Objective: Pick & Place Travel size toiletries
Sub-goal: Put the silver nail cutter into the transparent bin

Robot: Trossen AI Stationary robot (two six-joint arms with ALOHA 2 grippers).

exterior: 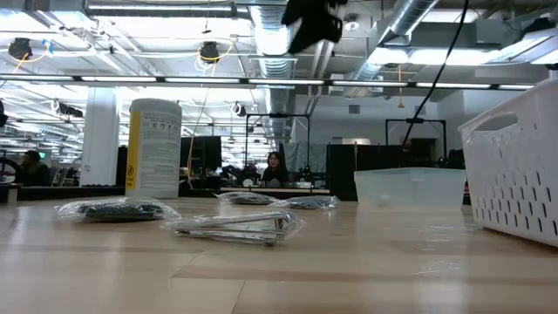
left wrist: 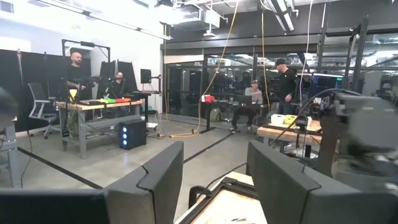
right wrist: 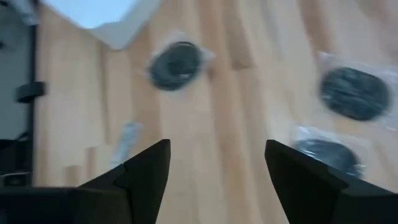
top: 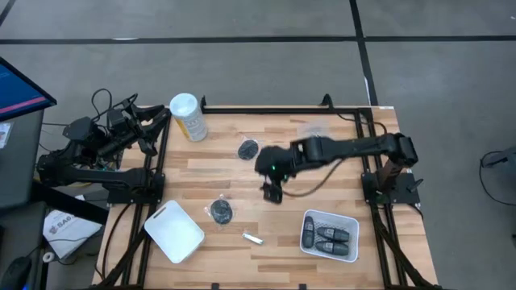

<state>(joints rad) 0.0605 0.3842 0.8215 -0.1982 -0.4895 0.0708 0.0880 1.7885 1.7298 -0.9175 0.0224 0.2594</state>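
My right gripper [top: 272,192] [right wrist: 217,149] hangs open and empty above the middle of the table; its underside shows at the top of the low view [exterior: 314,22]. Flat dark discs in clear wrap lie on the wood: one [top: 247,148] far of the gripper, one [top: 220,211] [right wrist: 176,65] to its near left, and one more shows in the right wrist view [right wrist: 354,93] [right wrist: 326,155]. A small silver piece [top: 252,238] [right wrist: 126,142] lies near the front edge. Dark capsule shapes [top: 330,238] lie in a white basket [top: 352,221]. My left gripper [left wrist: 214,180] is open, parked off the table's left edge.
A tall pale-yellow canister with a white lid [top: 187,115] [exterior: 154,146] stands at the far left. A white tray [top: 173,231] lies at the near left corner. The basket wall [exterior: 514,174] stands at the near right. People and desks show in the room beyond.
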